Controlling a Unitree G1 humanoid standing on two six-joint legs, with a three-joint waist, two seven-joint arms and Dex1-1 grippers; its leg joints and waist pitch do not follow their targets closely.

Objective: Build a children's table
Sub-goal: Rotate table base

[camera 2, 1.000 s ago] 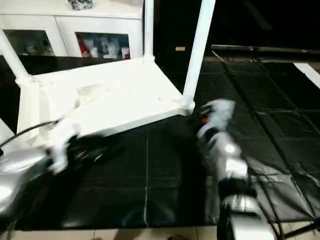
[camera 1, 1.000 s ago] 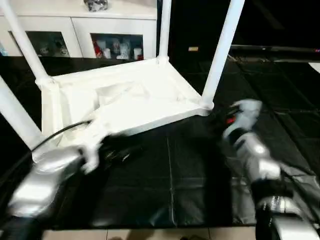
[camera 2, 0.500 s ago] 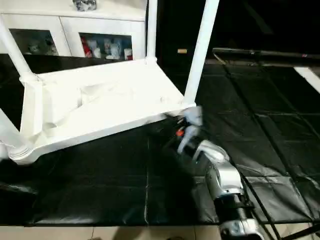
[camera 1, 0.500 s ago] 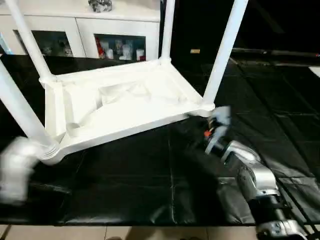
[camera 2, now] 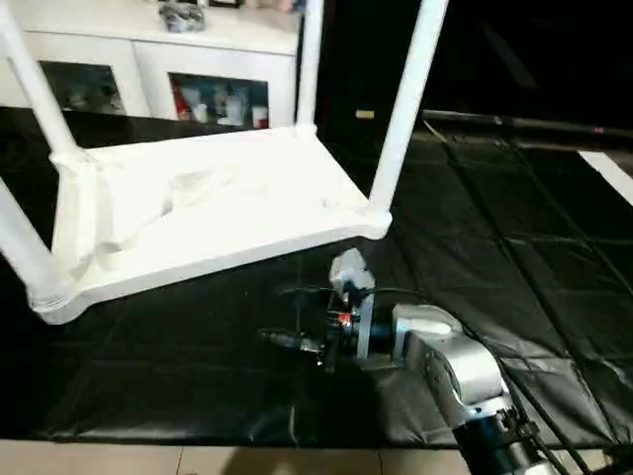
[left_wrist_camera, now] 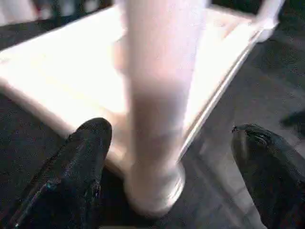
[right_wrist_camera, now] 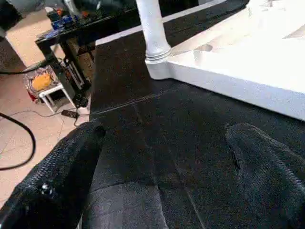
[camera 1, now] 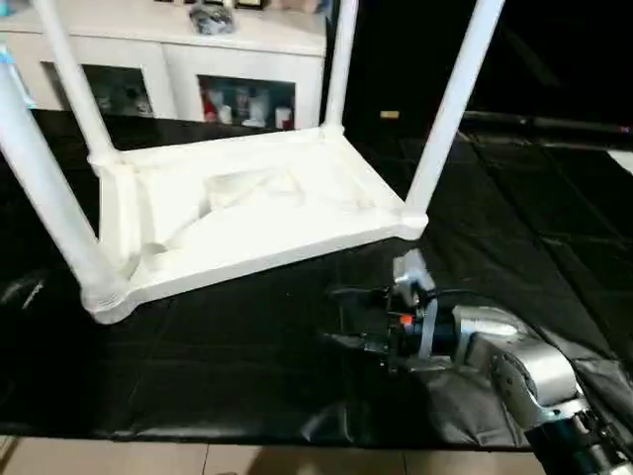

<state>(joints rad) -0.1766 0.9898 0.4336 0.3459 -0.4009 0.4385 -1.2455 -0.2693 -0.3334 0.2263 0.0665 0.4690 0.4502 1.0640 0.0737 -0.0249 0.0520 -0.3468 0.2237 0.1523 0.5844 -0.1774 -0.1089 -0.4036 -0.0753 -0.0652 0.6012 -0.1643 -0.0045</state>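
Children's table [camera 1: 247, 213]: one unit, all white, lying upside down on a black mat [camera 1: 247, 366], ribbed underside facing up. Four legs counted, all seated upright in the corner sockets. From the left: near-left leg [camera 1: 45, 188], far-left leg [camera 1: 74, 84], far-right leg [camera 1: 338, 64], near-right leg [camera 1: 457, 104]. All four run out of the head views, so their free ends cannot be checked. Rib detail in the underside is washed out and hard to read.

Left gripper [left_wrist_camera: 171, 167]: its own wrist view looks at one table leg from close by, standing in its corner socket. Two black fingers [left_wrist_camera: 78, 176] spread wide, one on either side of the leg, not touching it. Which of the four legs this is cannot be told from that view.

Behind the table, one white cabinet [camera 1: 227, 59] with glass doors; contents too small to identify.

Right gripper [camera 1: 341, 317]: level above the mat in front of the near-right corner, pointing towards the robot's left. Two fingers [right_wrist_camera: 57, 176] splayed wide, nothing between them; mat below, one table corner beyond.
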